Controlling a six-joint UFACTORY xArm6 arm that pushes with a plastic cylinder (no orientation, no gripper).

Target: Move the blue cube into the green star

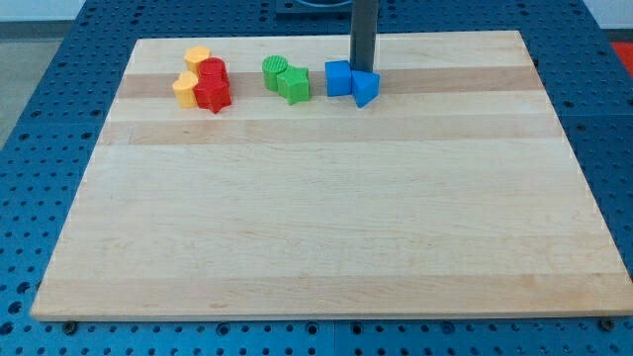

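Observation:
The blue cube (338, 78) sits near the view's top, right of centre. A blue triangular block (366, 88) touches its right side. The green star (294, 85) lies a short way to the cube's left, touching a green round block (275, 71). My tip (363, 69) comes down just behind the blue pair, at the seam between the cube and the triangular block, at their top right edge.
At the view's top left is a cluster: two yellow blocks (197, 58) (185, 88) and two red blocks (214, 72) (213, 94). The wooden board (326, 218) lies on a blue perforated table (40, 119).

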